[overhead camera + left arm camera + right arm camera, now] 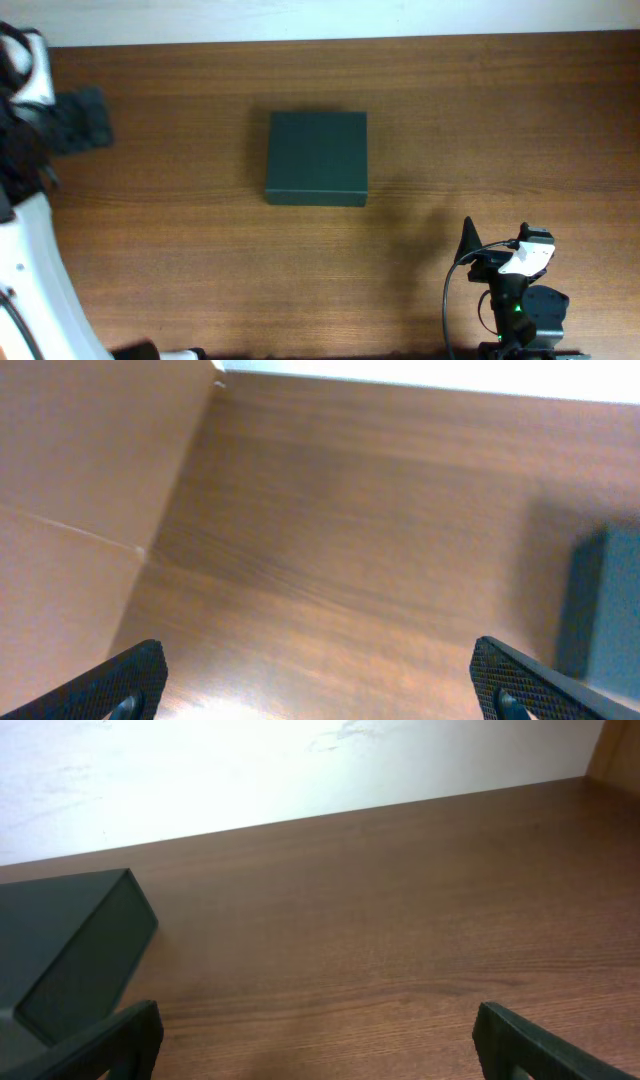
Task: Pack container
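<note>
The container (317, 158) is a dark green-black rectangular box, lid shut, lying flat in the middle of the wooden table. My left gripper (82, 120) is far to its left, open and empty. In the left wrist view its fingers (320, 695) are spread wide over bare wood, with the container (608, 615) at the right edge. My right gripper (478, 250) is at the front right, open and empty. In the right wrist view its fingers (315, 1045) are wide apart, with the container (65, 935) at the left.
The wooden table (480, 120) ends at a white wall along the back. A brown panel (80, 480) stands at the table's left side in the left wrist view. The right arm's base and cables (525, 310) sit at the front right.
</note>
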{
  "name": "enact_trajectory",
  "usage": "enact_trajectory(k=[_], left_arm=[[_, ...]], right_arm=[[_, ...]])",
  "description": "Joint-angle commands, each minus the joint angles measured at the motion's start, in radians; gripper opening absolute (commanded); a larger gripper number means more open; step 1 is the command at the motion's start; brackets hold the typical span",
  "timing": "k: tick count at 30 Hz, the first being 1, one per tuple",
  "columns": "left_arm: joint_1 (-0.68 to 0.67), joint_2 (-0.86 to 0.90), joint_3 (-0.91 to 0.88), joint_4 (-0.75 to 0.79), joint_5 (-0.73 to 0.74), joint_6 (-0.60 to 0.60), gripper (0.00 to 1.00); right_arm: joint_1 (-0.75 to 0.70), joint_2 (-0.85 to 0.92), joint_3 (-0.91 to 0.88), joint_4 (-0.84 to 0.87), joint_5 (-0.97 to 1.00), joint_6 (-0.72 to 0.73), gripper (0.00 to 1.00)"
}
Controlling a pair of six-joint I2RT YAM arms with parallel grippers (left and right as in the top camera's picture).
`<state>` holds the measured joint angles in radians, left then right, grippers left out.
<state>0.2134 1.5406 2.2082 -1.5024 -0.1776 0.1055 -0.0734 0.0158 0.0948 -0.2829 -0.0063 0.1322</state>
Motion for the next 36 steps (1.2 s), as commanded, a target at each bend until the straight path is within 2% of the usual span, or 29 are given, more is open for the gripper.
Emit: enact_trajectory(k=[1, 5, 7, 11, 16, 22, 25, 28, 36], left_arm=[[-0.099, -0.143, -0.155, -0.005, -0.003, 0.005, 0.99], [-0.19, -0.311, -0.387, -0.006, -0.003, 0.005, 0.99], [-0.203, -0.409, -0.507, 0.061, -0.006, 0.009, 0.99], [-0.203, -0.642, -0.785, 0.322, 0.102, 0.008, 0.99], [-0.204, -0.96, -1.217, 0.734, 0.185, -0.016, 0.99], [-0.204, -1.308, -1.747, 1.134, 0.209, -0.235, 0.99], [-0.204, -1.417, -1.902, 1.195, 0.209, -0.301, 0.99], [-0.205, -1.495, -1.998, 1.195, 0.209, -0.303, 0.99], [-0.219, -1.535, -2.117, 1.205, 0.174, -0.298, 0.99]], right_arm=[[-0.008, -0.013, -0.01, 0.003, -0.009, 0.008, 0.99], [-0.008, -0.013, -0.01, 0.003, -0.009, 0.008, 0.99], [-0.008, -0.013, -0.01, 0.003, -0.009, 0.008, 0.99], [-0.008, -0.013, -0.01, 0.003, -0.009, 0.008, 0.99], [-0.008, -0.013, -0.01, 0.003, -0.009, 0.008, 0.99], [-0.008, -0.013, -0.01, 0.003, -0.009, 0.008, 0.99], [-0.008, -0.013, -0.01, 0.003, -0.009, 0.008, 0.99], [-0.008, -0.013, -0.01, 0.003, -0.009, 0.008, 0.99], [-0.008, -0.013, -0.01, 0.003, -0.009, 0.008, 0.99]])
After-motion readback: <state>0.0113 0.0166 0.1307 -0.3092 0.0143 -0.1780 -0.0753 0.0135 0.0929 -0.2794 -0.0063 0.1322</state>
